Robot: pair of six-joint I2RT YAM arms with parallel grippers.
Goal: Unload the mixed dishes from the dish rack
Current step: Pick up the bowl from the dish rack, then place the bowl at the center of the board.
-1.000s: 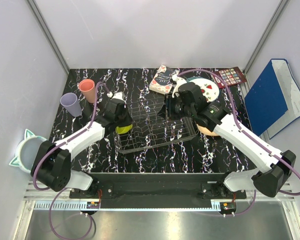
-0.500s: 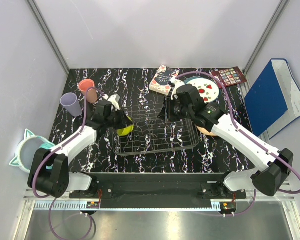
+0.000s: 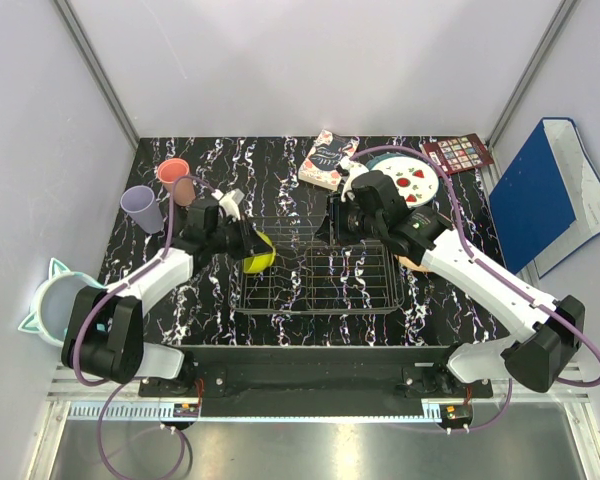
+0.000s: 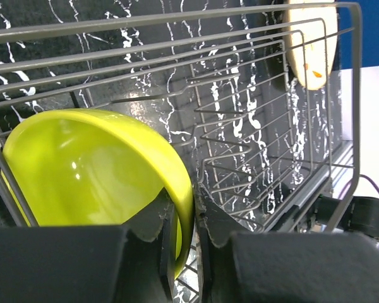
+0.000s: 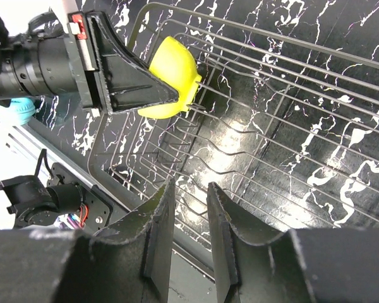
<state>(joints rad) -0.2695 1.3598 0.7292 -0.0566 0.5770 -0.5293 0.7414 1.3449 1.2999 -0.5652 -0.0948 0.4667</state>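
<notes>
The yellow-green bowl (image 3: 261,250) stands on edge at the left end of the dish rack (image 3: 365,290), a dark wire basket. My left gripper (image 4: 184,218) is shut on the bowl's (image 4: 88,164) rim, one finger inside and one outside. In the top view that left gripper (image 3: 242,241) reaches in from the left. My right gripper (image 5: 189,196) hangs open above the rack's (image 5: 284,136) floor, nothing between its fingers; it sits at the rack's far rim (image 3: 332,218). The bowl (image 5: 172,71) and the left gripper (image 5: 129,88) also show in the right wrist view.
A salmon-pink cup (image 3: 173,173) (image 3: 186,190) and a lilac cup (image 3: 141,207) stand back left. A white red-spotted plate (image 3: 416,182) lies on a teal plate (image 3: 382,158) back right; a peach plate (image 3: 416,262) lies under my right arm. Mint cat-eared bowl (image 3: 48,300), book (image 3: 329,158), blue folder (image 3: 550,195).
My left gripper has swung the bowl up and slightly rightward, its wrist drawing back left. The rack has settled from skewed to square. The right gripper stayed about where it was.
</notes>
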